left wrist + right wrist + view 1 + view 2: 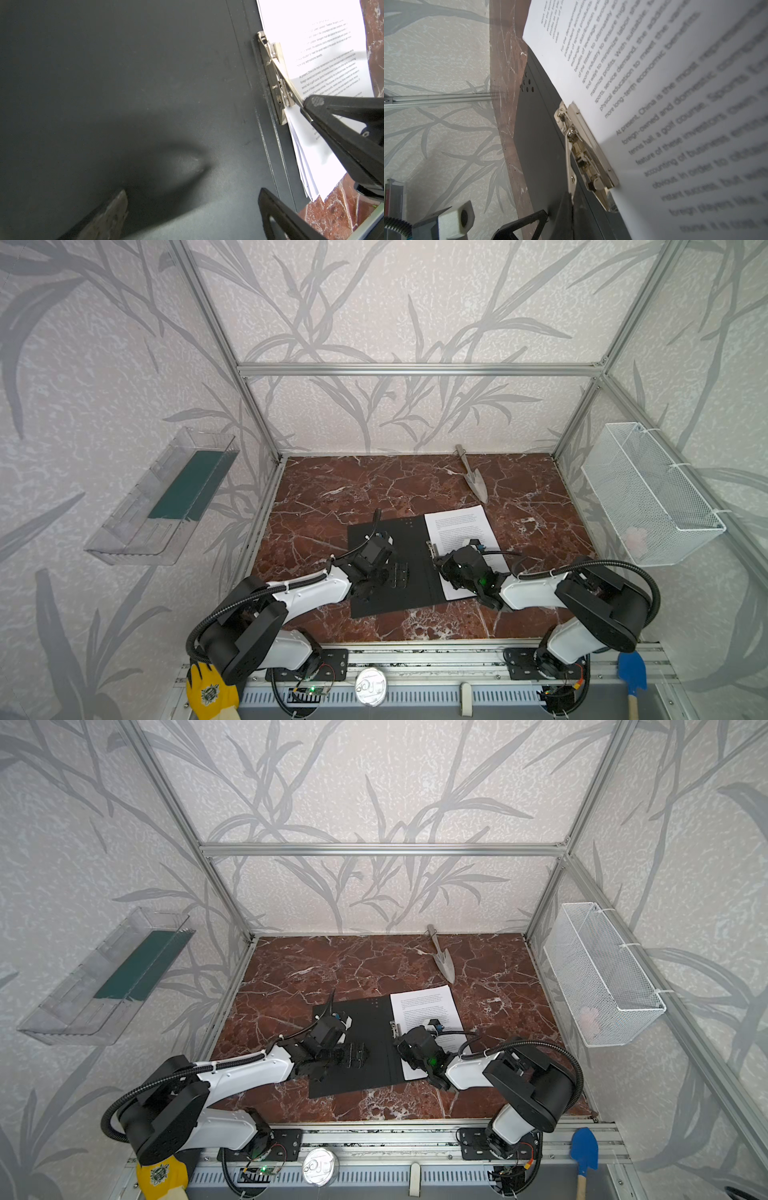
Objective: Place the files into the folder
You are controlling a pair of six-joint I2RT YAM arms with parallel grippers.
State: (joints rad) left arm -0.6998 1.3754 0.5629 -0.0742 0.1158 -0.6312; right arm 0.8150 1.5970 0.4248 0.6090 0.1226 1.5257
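The black folder (399, 539) (365, 1019) lies open on the marble table. The files (457, 522) (424, 1002), white printed sheets, lie stacked on its right half, beside the metal clip (274, 83) (583, 145) at the spine. My right gripper (436, 560) (397, 1042) (572, 199) is shut on the clip's thin lever, which stands raised at a slant. In the left wrist view its fingertips (307, 104) pinch the lever's end. My left gripper (399, 574) (357, 1054) (192, 193) is open, low over the bare left cover (124, 83), holding nothing.
A steel trowel (473, 481) lies at the back of the table. A white wire basket (648, 497) hangs on the right wall. A clear tray with a dark green pad (187, 489) hangs on the left. A yellow glove (210, 693) and a blue shovel (631, 672) sit at the front rail.
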